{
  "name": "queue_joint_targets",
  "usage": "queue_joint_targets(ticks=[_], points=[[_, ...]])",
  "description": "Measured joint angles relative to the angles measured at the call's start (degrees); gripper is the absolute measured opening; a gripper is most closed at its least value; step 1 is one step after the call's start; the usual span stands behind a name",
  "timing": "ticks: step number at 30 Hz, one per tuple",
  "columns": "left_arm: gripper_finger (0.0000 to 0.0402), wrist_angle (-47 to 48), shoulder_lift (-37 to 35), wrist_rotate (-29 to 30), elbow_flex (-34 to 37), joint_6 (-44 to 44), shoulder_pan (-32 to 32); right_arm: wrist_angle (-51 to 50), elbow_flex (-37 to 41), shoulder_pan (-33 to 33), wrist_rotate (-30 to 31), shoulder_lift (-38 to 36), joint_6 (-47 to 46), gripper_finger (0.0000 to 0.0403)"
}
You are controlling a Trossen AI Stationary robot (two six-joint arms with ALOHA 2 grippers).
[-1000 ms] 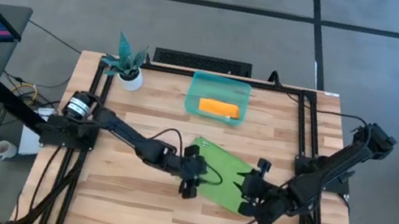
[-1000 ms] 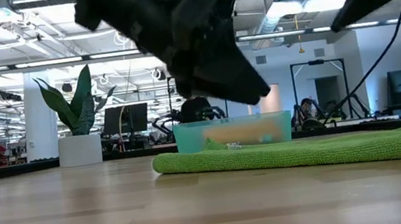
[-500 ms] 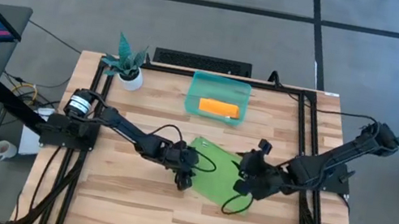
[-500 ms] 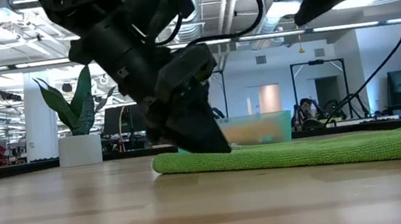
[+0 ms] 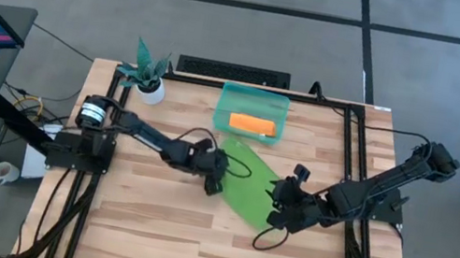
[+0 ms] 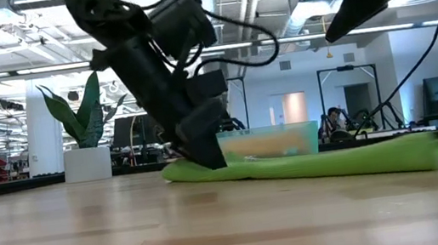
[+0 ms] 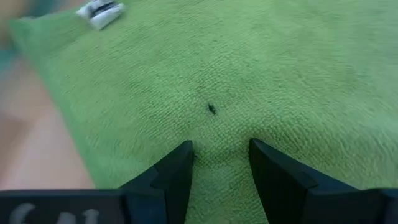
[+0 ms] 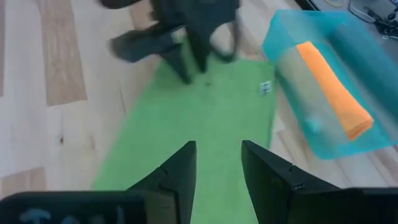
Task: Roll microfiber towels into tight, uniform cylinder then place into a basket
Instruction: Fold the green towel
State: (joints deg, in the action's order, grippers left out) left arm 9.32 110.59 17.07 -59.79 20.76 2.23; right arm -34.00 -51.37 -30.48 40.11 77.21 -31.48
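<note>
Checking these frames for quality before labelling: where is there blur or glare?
Right wrist view: the left gripper is motion-smeared, and the basket with its orange towel is soft. Left wrist view: the green towel is sharp mid-frame, with soft corners. Low view: bright ceiling lights glare; the towel's right end is smeared.

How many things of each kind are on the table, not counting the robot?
Towels: 2, green and orange
Basket: 1
Plant: 1
Total: 4
</note>
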Motion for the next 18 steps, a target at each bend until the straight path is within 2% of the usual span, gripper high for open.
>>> queue_joint_targets(ticks=[4, 8, 14, 18], points=[[0.0153, 3.4, -1.8, 0.4, 0.2, -0.2, -3.0, -0.1, 0.0, -0.3, -0.2, 0.0, 0.0, 0.0145], [0.0153, 4.1, -4.4, 0.4, 0.5, -0.2, -3.1, -0.4, 0.0, -0.3, -0.2, 0.0, 0.0, 0.0142], [0.0153, -4.9, -6.5, 0.8, 0.3, -0.8, 1.6, -0.9, 0.0, -0.3, -0.2, 0.0, 0.0, 0.0141], [0.0153, -15.3, -5.3, 0.7, 0.2, -1.4, 6.7, -0.8, 0.0, -0.3, -0.2, 0.0, 0.0, 0.0142]])
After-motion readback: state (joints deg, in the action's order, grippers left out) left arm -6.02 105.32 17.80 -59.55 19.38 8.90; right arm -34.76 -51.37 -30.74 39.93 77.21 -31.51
